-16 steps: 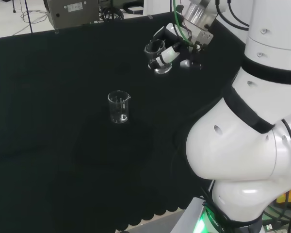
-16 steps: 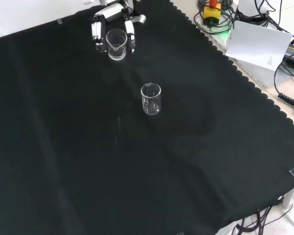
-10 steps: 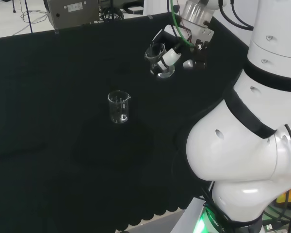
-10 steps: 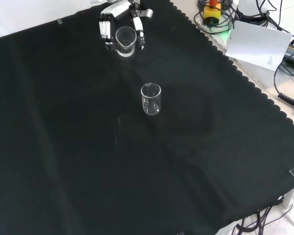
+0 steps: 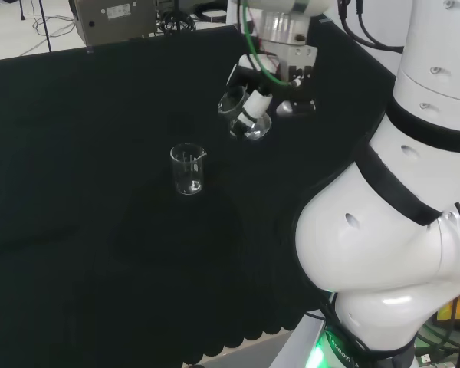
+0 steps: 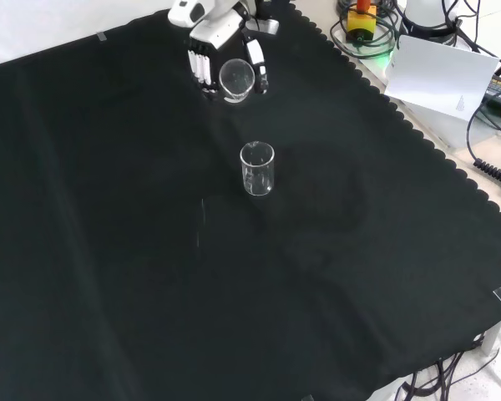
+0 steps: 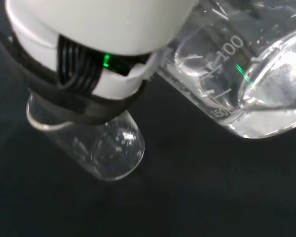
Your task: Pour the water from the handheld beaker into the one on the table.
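White arm (image 5: pixel 383 245), black joint bands, green cable; black-white hand (image 6: pixel 209 42).

Hand (image 5: pixel 254 98) carrying held beaker (image 5: pixel 238 112) is moving downward and slightly leftward in head view, closing toward beaker on cloth (image 5: pixel 188 169). In front view hand (image 6: pixel 209 52) and held beaker (image 6: pixel 236 80) are shifting rightward and lower, now nearer to standing beaker (image 6: pixel 257 168), still apart from it. Held beaker is tilting further, mouth leaning toward standing beaker. Arm's upper links in head view are shifting slightly rightward while wrist moves leftward.
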Controlling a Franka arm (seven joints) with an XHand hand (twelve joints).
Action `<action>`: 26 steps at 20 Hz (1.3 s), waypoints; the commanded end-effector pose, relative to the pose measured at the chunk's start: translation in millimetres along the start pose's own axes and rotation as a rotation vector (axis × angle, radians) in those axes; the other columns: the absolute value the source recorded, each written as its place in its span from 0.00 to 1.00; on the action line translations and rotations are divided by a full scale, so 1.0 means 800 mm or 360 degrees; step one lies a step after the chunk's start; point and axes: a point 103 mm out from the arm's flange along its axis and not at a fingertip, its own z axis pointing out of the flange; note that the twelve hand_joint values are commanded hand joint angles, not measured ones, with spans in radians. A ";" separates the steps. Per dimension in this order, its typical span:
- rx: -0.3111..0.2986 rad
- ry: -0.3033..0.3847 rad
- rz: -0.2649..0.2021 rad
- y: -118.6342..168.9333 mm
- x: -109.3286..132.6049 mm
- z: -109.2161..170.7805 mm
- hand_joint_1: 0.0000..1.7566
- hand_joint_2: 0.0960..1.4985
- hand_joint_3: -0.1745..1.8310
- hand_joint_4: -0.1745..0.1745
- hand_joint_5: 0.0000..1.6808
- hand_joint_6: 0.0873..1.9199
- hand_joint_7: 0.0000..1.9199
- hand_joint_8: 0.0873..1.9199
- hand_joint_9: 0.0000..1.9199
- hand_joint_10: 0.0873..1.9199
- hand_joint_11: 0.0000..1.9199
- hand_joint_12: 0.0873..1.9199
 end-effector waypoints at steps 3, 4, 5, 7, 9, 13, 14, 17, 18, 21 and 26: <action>0.0214 -0.0208 -0.0014 0.014 0.037 0.023 0.87 0.44 0.30 0.00 0.77 0.24 0.69 0.23 0.86 0.00 0.59 0.39; 0.0230 -0.0223 -0.0008 0.016 0.042 0.026 0.87 0.44 0.30 0.00 0.77 0.24 0.69 0.22 0.86 0.00 0.59 0.40; 0.0247 -0.0245 -0.0004 0.017 0.042 0.028 0.87 0.44 0.30 0.00 0.77 0.24 0.69 0.22 0.86 0.00 0.59 0.40; 0.0275 -0.0296 0.0014 0.020 0.046 0.033 0.87 0.44 0.30 0.00 0.77 0.24 0.69 0.23 0.86 0.00 0.59 0.40; 0.0292 -0.0328 0.0052 0.024 0.048 0.036 0.87 0.44 0.30 0.00 0.77 0.24 0.69 0.22 0.86 0.00 0.59 0.40; 0.0383 -0.0390 0.0090 0.034 0.049 0.040 0.87 0.44 0.30 0.00 0.77 0.24 0.69 0.22 0.86 0.00 0.59 0.41; 0.0395 -0.0414 0.0098 0.036 0.048 0.040 0.87 0.44 0.30 0.00 0.77 0.24 0.69 0.22 0.86 0.00 0.59 0.41; 0.0439 -0.0463 0.0120 0.043 0.047 0.043 0.87 0.43 0.31 0.00 0.77 0.24 0.69 0.22 0.86 0.00 0.59 0.41; 0.0453 -0.0477 0.0130 0.045 0.048 0.044 0.87 0.43 0.31 0.00 0.77 0.24 0.70 0.22 0.86 0.00 0.59 0.40; 0.0502 -0.0519 0.0160 0.050 0.053 0.047 0.88 0.43 0.31 0.00 0.77 0.24 0.70 0.21 0.86 0.00 0.59 0.40; 0.0556 -0.0602 0.0190 0.057 0.065 0.047 0.88 0.43 0.32 0.00 0.77 0.24 0.70 0.21 0.86 0.00 0.59 0.40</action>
